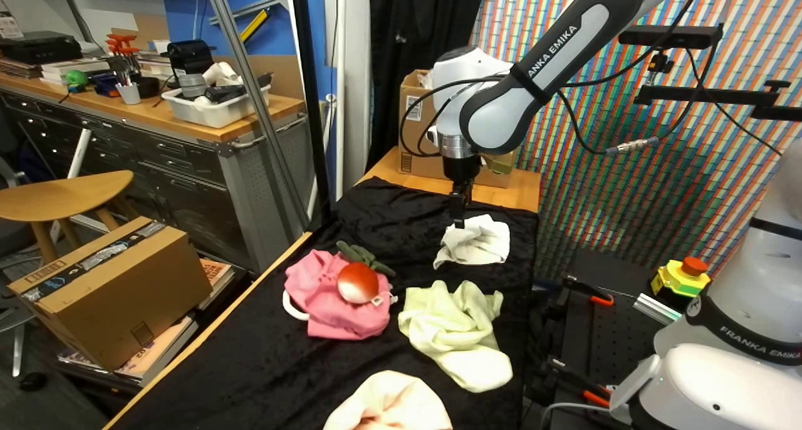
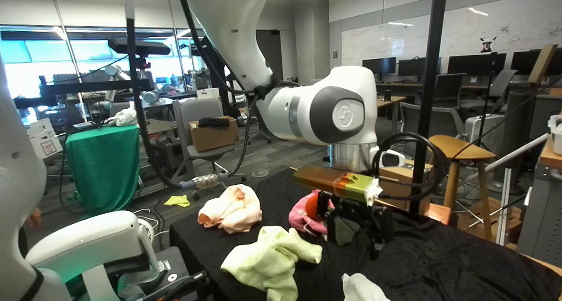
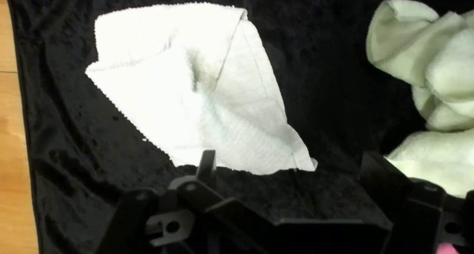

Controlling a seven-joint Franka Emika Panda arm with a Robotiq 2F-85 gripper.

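My gripper is open and empty, above the black-covered table. In the wrist view its fingers stand wide apart, with dark fabric and the edge of a crumpled white cloth behind them. The white cloth is nearest; it also shows in both exterior views. A crumpled pale green cloth lies beside it. A pink cloth item has a red and white round object on it and a dark green object beside it.
A peach cloth lies on the black table cover. A cardboard box stands at one table end. A yellow and red emergency button stands beside the robot's base. A metal post stands by the table edge.
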